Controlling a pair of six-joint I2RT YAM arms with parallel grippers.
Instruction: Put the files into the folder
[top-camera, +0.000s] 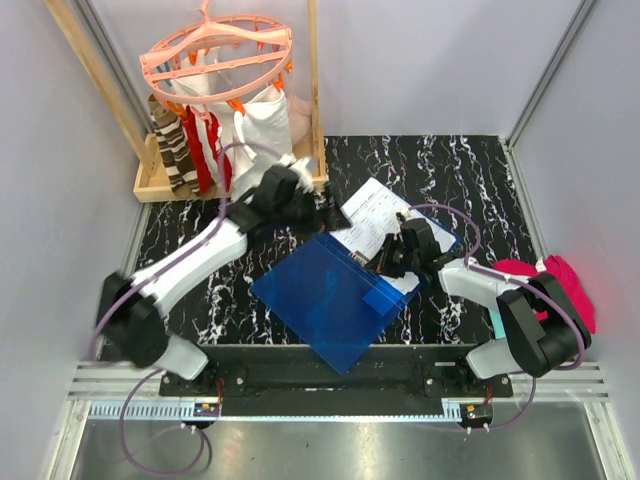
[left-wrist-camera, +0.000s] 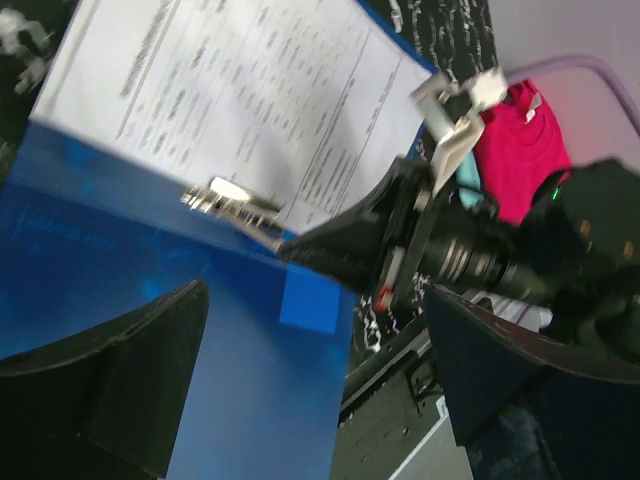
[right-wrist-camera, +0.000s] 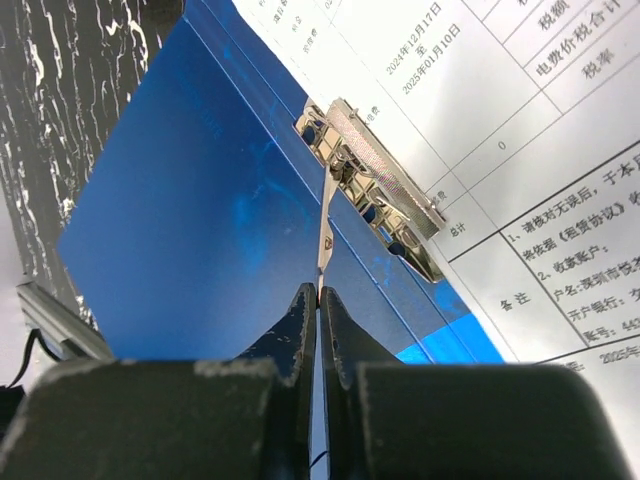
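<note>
From above: finds the files (top-camera: 372, 212) on the far-right half of the folder (top-camera: 325, 300), overhanging its far edge. Left wrist: shows left gripper (left-wrist-camera: 318, 300) spread wide above the folder, with room beside the paper. Right wrist: pinches the lever of the metal clip (right-wrist-camera: 375, 190) with right gripper (right-wrist-camera: 319, 292) closed thin. Lift steadily, minding the paper edge beside it.

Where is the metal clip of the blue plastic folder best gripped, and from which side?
Grip the silver clip's thin lever at its free tip, coming over the blue plastic folder's bare side: the lever juts out there, while white printed sheets cover the other.
</note>
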